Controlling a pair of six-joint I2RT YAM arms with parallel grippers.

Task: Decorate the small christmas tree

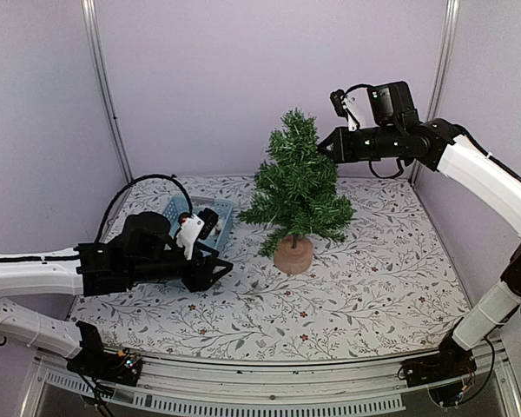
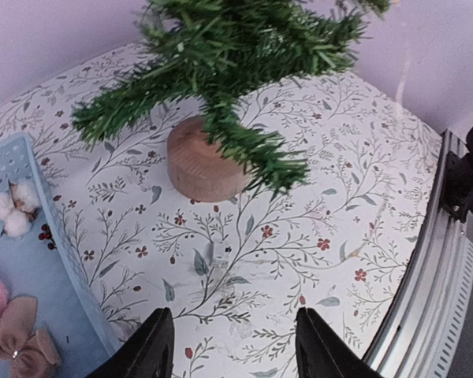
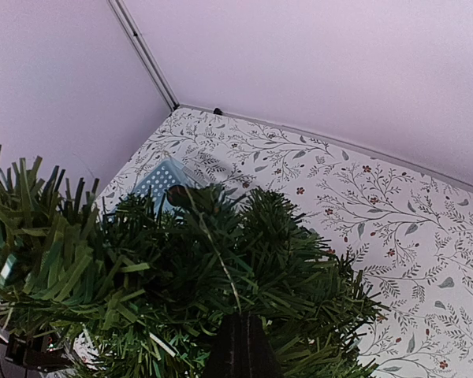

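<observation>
Likely light & tippy, the small christmas tree [image 1: 297, 187] stands mid-table by the basket [image 1: 224, 213], branches bendy, so grab trunk near wooden base [image 1: 293, 255]; left gripper [image 2: 235, 331] spread, empty; right gripper [image 3: 240, 340] closed at treetop.

You had bright, soft, even light; only a faint shadow lay beneath the small christmas tree [image 1: 297, 187], its closest needles slightly blurred.

Walls [image 1: 200, 78]: plain pale lilac panels on three sides, as I see them.
Posts [image 1: 104, 87]: slim metal uprights at both back corners.
Worktop [image 1: 382, 278]: white, printed with leafy sprigs and small red flowers.
Rail [image 1: 269, 393]: grey metal along the near edge.
Light: even and soft; I note only faint shadows.
</observation>
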